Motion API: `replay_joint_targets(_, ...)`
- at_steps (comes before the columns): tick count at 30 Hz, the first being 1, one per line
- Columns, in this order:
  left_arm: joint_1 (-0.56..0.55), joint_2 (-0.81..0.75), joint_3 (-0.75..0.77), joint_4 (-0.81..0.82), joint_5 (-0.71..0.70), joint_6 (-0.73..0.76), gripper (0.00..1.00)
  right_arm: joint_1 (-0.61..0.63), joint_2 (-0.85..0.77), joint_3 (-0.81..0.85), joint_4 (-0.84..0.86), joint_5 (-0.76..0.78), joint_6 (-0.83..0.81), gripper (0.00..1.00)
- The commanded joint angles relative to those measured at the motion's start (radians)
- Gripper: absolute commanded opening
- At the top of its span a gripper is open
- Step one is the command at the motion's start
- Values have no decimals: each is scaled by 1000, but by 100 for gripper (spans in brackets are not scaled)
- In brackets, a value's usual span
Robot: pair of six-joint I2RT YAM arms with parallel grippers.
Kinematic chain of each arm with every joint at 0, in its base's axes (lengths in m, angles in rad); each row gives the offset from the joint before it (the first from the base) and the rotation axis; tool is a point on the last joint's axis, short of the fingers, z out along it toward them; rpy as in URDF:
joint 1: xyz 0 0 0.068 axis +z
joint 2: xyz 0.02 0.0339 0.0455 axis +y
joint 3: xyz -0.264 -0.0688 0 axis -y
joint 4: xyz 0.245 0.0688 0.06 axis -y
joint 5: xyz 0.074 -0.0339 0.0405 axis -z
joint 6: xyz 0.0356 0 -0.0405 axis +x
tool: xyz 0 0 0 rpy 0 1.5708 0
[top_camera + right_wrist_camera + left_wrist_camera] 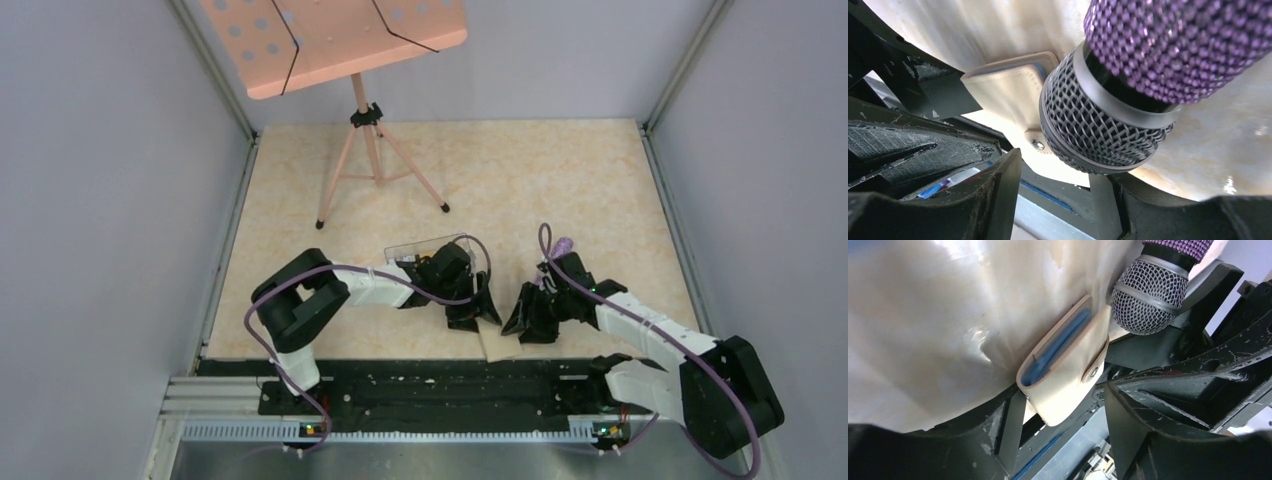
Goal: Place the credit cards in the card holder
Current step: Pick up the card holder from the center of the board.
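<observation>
1. Left wrist view: card holder (pixel 1068 390) lies folded at the worktop's (pixel 923 315) near edge, one corner seemingly overhanging.
2. My left gripper (pixel 468 312) and right gripper (pixel 532 315) flank it, both part-open, gripping nothing visible.
3. Risk: an uneven pinch shoves it off the edge. Cards: a blue one shows inside the holder.

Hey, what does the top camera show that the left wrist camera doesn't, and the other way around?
Only the top view shows the pink music stand and the clear box. Only the left wrist view shows the card holder close enough to see its blue card and its snap. Both show the purple microphone and the marbled table.
</observation>
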Motion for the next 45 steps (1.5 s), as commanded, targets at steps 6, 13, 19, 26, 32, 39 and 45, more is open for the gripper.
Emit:
replay_joint_targets(6,-4,-173,8,-340,-205,127,74,81,27,-15,137,-18,72,50)
replay_joint_targets(13,-7,-173,-115,-149,-134,43,72,133,48,-58,199,-6,99,50)
replay_joint_targets(19,-25,-95,-139,22,-92,-31,70,140,26,-126,299,-28,120,48)
replay_joint_targets(26,-48,-150,-185,200,-104,-83,64,140,-11,-157,369,-73,119,47)
replay_joint_targets(32,-80,-249,-219,280,-141,-93,55,142,-153,-161,362,-96,145,46)
replay_joint_targets(39,-115,-252,-270,364,-164,-120,25,142,-303,-181,350,-109,190,45)
replay_joint_targets(45,-153,-261,-254,250,-251,-86,1,142,-445,-190,178,-70,143,47)
